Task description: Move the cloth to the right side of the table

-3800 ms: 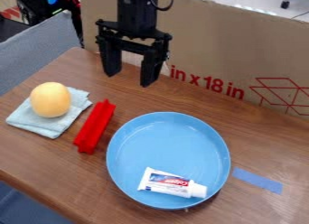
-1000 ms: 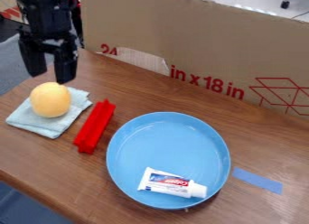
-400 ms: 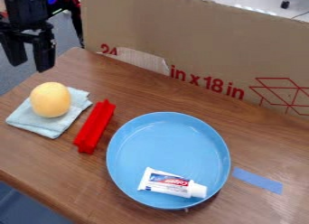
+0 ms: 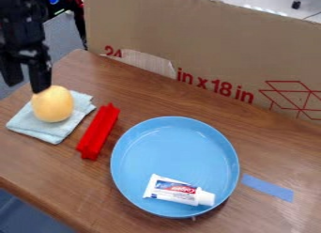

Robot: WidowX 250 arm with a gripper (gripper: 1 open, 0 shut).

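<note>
The cloth [image 4: 45, 130], a small pale blue-green folded square, lies on the left part of the brown wooden table [image 4: 163, 96]. An orange ball [image 4: 52, 104] rests on top of it. My gripper [image 4: 25, 75] hangs just behind and left of the ball, over the cloth's back left corner. Its dark fingers [image 4: 41, 75] stand apart with nothing between them. I cannot tell whether the fingertips touch the cloth.
A red brush-like object [image 4: 97, 131] lies right of the cloth. A round blue plate [image 4: 150, 143] holds a toothpaste tube [image 4: 179, 191]. A big cardboard box [image 4: 238, 58] stands along the back. A blue tape strip [image 4: 267, 188] is at the front right.
The gripper swung from the middle of the table to the left edge. It has now come down closer to the cloth and ball. Nothing else moved.
</note>
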